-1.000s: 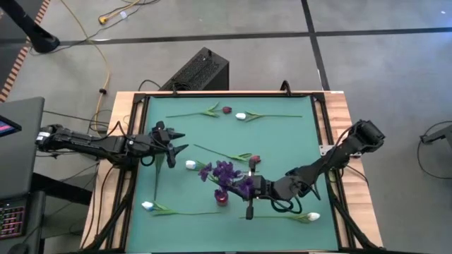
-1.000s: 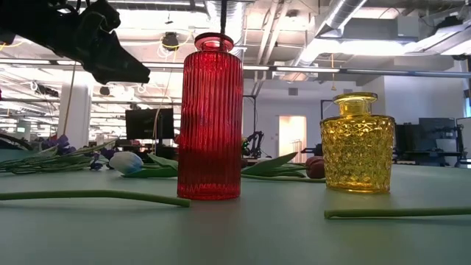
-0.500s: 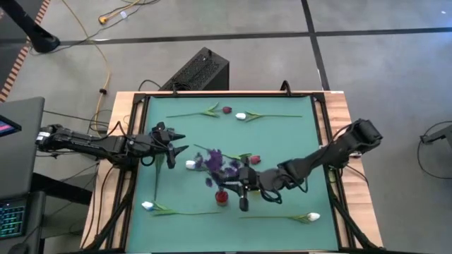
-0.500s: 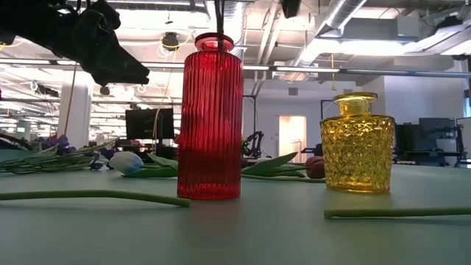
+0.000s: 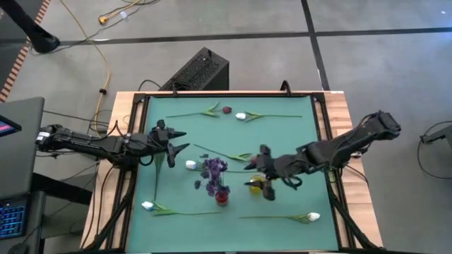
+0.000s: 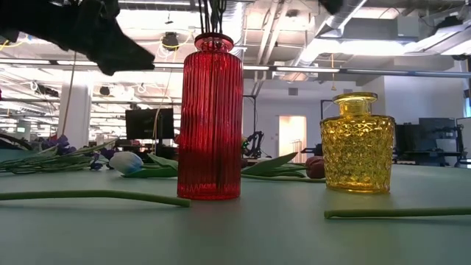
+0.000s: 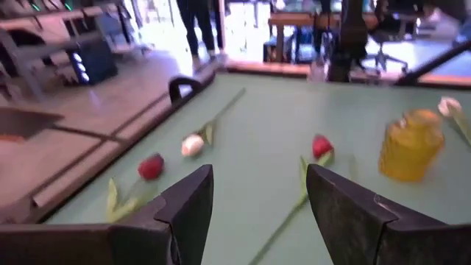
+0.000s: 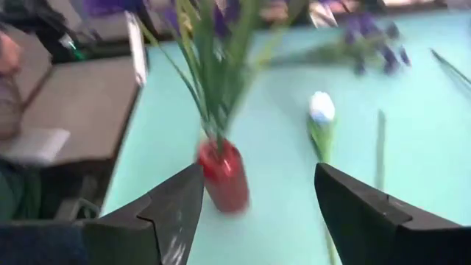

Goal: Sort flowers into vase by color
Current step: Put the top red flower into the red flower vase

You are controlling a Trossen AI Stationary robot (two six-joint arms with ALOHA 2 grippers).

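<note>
- The left gripper (image 5: 176,147) hovers over the left side of the green table (image 5: 282,141), jaws apart with nothing between them; in its wrist view the two fingers (image 7: 193,206) frame a maroon flower lying on the mat.
- A white flower (image 5: 148,206) lies near the front left corner, its stem running right along the mat.
- Another white bud (image 5: 190,165) lies just beside the left gripper, between it and the red vase.
- At the back, a maroon flower (image 5: 227,110) and a white flower (image 5: 241,116) lie head to head, stems pointing to opposite sides.
- The red vase (image 5: 222,197) stands near the middle front; purple flowers (image 5: 212,171) rise from its neck, their stems in the mouth of the vase in the low view (image 6: 210,118).
- A maroon flower (image 5: 256,159) lies flat in mid-table, its stem running left and toward the back.
- The yellow vase (image 5: 257,186) stands to the right of the red one, well apart from it; the low view shows nothing in it (image 6: 358,143).
- The right gripper (image 5: 265,173) hangs over the yellow vase, jaws released and holding nothing; its wrist view looks past both fingers (image 8: 176,210) toward the red vase (image 8: 223,175).
- One more white flower (image 5: 312,217) lies near the front right corner.
</note>
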